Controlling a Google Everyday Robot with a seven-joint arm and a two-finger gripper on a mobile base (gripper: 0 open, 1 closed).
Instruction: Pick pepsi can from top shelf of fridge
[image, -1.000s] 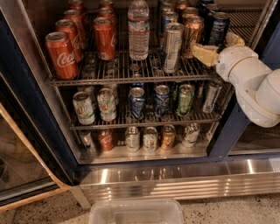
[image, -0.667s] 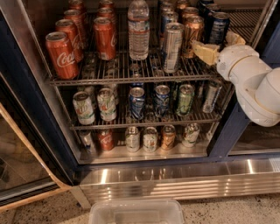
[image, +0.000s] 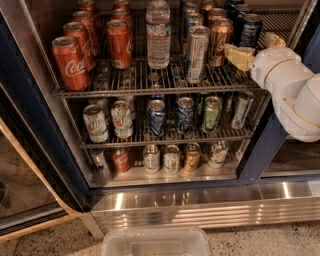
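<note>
The pepsi can (image: 250, 29), deep blue with a silver lid, stands at the right end of the top shelf (image: 125, 91) of the fridge (image: 260, 150). My gripper (image: 256, 47), on a white arm coming from the right, is at the can's base. Its cream fingertips (image: 238, 55) stand apart, one left of the can's foot and one to its right. The fingers are open and hold nothing. The can's lower part is hidden behind the gripper.
A bronze-brown can (image: 220, 41) and a tall slim silver can (image: 196, 53) stand just left of the gripper. A water bottle (image: 158, 34) and red Coke cans (image: 71, 62) fill the shelf's left. Lower racks hold several cans. A plastic bin (image: 156, 242) lies on the floor.
My gripper has moved slightly up and to the right. The cans have not moved.
</note>
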